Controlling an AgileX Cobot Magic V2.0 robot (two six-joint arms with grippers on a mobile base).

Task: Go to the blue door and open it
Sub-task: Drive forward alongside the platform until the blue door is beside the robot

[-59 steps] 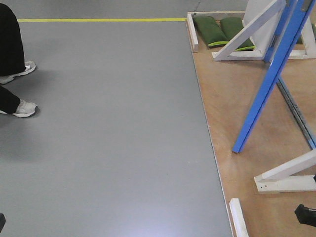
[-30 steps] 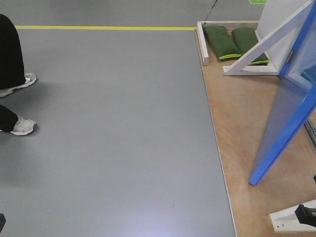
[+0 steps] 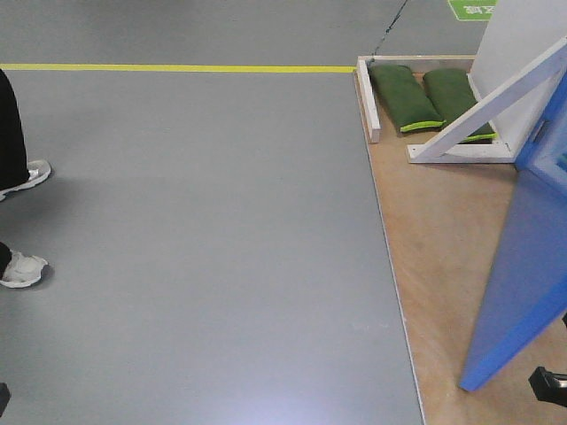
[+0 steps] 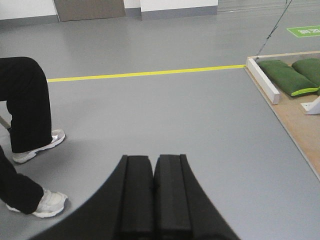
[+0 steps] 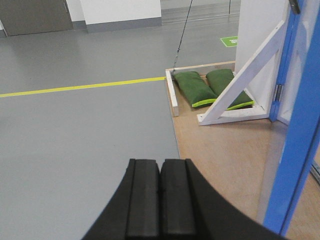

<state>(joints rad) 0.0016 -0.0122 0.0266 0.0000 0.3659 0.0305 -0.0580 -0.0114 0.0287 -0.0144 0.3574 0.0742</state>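
The blue door (image 3: pixel 523 274) stands at the right edge of the front view on a wooden platform (image 3: pixel 434 221). Its broad face shows, with its lower corner near the platform floor. Its lever handle and lock are out of view. In the right wrist view the blue door (image 5: pixel 296 150) is a tall blue strip at the far right. My right gripper (image 5: pixel 160 163) is shut and empty, left of the door and apart from it. My left gripper (image 4: pixel 153 159) is shut and empty over the grey floor, and the door does not show in its view.
A white wall panel with a diagonal brace (image 3: pixel 496 102) stands behind the door. Two green sandbags (image 3: pixel 403 96) lie at its foot. A person's legs and white shoes (image 3: pixel 22 266) are at the left. A yellow floor line (image 3: pixel 177 67) runs across the back.
The whole front view has shifted. The door now fills more of the right edge and shows its broad face instead of its thin edge. The person's shoes have slid left and down.
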